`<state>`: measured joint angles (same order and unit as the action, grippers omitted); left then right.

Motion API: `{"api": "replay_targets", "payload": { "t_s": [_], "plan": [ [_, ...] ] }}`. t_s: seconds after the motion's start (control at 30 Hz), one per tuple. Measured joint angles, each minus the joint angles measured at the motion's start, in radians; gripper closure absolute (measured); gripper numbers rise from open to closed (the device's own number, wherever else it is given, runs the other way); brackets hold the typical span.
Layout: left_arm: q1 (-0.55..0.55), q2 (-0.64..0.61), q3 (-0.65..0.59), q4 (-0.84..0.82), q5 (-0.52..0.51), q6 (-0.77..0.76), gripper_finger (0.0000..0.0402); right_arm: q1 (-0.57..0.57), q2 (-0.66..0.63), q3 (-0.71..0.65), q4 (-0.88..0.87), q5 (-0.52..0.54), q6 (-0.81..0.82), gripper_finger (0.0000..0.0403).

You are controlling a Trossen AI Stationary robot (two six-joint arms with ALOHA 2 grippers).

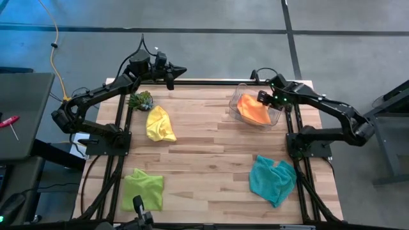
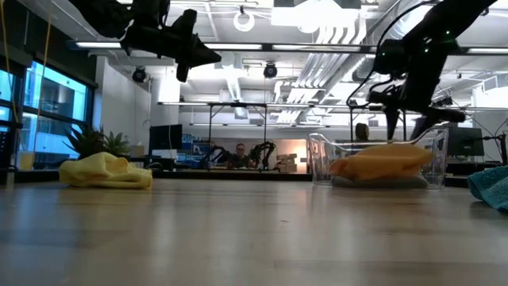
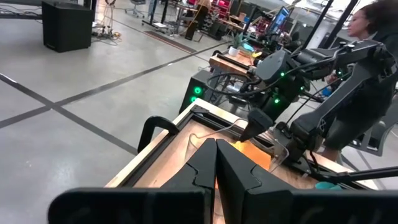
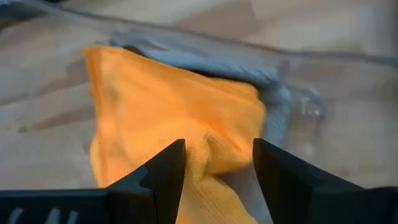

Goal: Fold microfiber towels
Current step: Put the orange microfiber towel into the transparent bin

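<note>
The orange towel (image 1: 252, 108) lies crumpled in the clear bin (image 1: 234, 102) at the table's far right, on top of a grey towel (image 4: 273, 87). My right gripper (image 4: 217, 149) hangs open just above the orange towel, pointing steeply down, its fingers to either side of a raised fold. The yellow towel (image 1: 160, 123) lies bunched at the far left, the lime green towel (image 1: 143, 188) at the near left and the teal towel (image 1: 273, 179) at the near right. My left gripper (image 1: 179, 70) is shut, high over the table's far edge, holding nothing.
A small spiky plant (image 1: 140, 99) stands at the far left, beside the yellow towel. Bare wood lies across the table's middle (image 1: 211, 153). A person (image 2: 240, 152) sits in the room beyond the table.
</note>
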<state>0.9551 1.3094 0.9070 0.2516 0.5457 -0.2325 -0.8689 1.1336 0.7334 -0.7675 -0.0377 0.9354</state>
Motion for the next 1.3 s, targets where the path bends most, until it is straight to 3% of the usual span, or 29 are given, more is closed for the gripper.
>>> {"api": "replay_targets", "payload": {
  "t_s": [0.17, 0.47, 0.63, 0.7, 0.83, 1.0, 1.3],
  "plan": [
    [0.0, 0.0, 0.0, 0.0, 0.0, 0.039, 0.0401, -0.008, -0.041, 0.0, -0.067, 0.024, 0.049, 0.0224],
    [0.0, 0.0, 0.0, 0.0, 0.001, 0.053, 0.0402, -0.006, -0.054, 0.0, 0.004, 0.004, 0.1, 0.0224],
    [0.0, 0.0, 0.0, 0.0, 0.001, 0.053, 0.0402, -0.006, -0.112, 0.029, 0.041, 0.046, 0.104, 0.0224],
    [0.0, 0.0, 0.0, 0.0, 0.002, 0.054, 0.0401, -0.006, -0.115, 0.041, 0.046, 0.009, 0.097, 0.0224],
    [0.0, 0.0, 0.0, 0.0, 0.002, 0.079, 0.0402, -0.005, -0.096, 0.042, -0.012, -0.14, 0.039, 0.0224],
    [0.0, 0.0, 0.0, 0.0, 0.002, 0.079, 0.0402, -0.005, -0.041, 0.042, -0.173, -0.128, -0.001, 0.0224],
    [0.0, 0.0, 0.0, 0.0, 0.028, 0.076, 0.0401, -0.006, 0.07, 0.057, -0.207, -0.136, -0.088, 0.0224]
  ]
}}
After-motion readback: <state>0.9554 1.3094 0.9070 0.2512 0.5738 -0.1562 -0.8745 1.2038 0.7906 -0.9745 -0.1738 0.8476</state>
